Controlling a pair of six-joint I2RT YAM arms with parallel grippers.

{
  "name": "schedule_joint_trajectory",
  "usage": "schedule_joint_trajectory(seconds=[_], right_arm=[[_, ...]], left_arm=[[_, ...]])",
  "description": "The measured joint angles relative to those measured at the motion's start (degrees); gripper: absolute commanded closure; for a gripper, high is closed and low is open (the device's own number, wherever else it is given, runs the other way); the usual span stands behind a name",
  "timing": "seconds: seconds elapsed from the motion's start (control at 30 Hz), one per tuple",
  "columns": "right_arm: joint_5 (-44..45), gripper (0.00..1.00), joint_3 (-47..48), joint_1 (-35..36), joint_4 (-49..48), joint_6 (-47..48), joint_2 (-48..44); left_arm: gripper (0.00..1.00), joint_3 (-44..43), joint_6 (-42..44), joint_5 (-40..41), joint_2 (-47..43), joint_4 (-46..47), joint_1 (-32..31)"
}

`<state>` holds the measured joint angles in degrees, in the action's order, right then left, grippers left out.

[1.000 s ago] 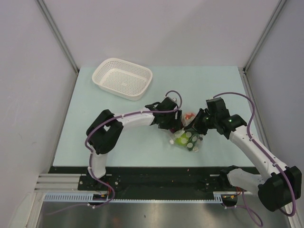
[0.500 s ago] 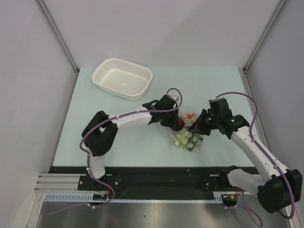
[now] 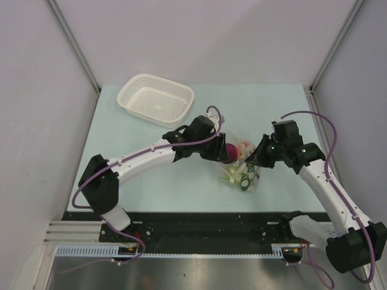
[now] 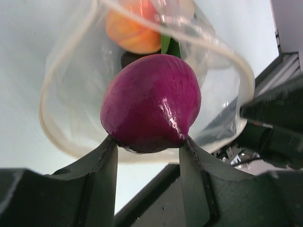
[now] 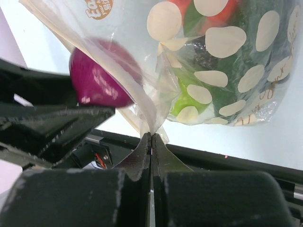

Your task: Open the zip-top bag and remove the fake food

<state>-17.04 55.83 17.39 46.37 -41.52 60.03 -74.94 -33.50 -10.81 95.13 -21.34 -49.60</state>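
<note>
The zip-top bag [image 3: 243,174] lies mid-table, clear with a dark polka-dot panel [image 5: 246,71], its mouth [image 4: 142,80] open. My left gripper [image 3: 225,152] is shut on the purple onion [image 4: 150,103], held just outside the bag's mouth; the onion also shows in the top view [image 3: 229,150] and in the right wrist view [image 5: 102,78]. My right gripper [image 3: 257,158] is shut on a fold of the bag's clear plastic [image 5: 151,118]. Inside the bag I see an orange-red fruit [image 4: 132,28], a lime-green ball [image 5: 187,97] and dark green pieces.
A white perforated basket [image 3: 156,99] stands at the back left of the table. The table's black front rail [image 3: 199,220] runs below the bag. White walls close in both sides.
My left arm has risen almost straight up, drawing the purple onion up out of the bag's mouth. My right gripper has kept its hold on the bag and shifted slightly right.
</note>
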Motion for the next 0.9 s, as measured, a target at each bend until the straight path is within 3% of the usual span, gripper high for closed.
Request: schedule_joint_trajectory(seconds=[0.3,0.57,0.73,0.9], right_arm=[[1.1,1.0,1.9,-0.3,1.0,0.1,0.1],[3.2,1.0,4.0,-0.3,4.9,1.0,0.6],[4.8,1.0,6.8,-0.3,8.1,2.4,1.1],[6.1,1.0,9.7,-0.4,10.9,3.7,1.9]], left_arm=[[1.0,3.8,3.1,-1.4,-10.3,-6.2,0.6],[1.0,7.1,0.5,-1.3,-20.5,-2.4,13.4],[1.0,1.9,-1.7,-1.0,-14.7,2.1,25.7],[1.0,-7.0,-4.0,1.6,-2.3,2.9,32.4]])
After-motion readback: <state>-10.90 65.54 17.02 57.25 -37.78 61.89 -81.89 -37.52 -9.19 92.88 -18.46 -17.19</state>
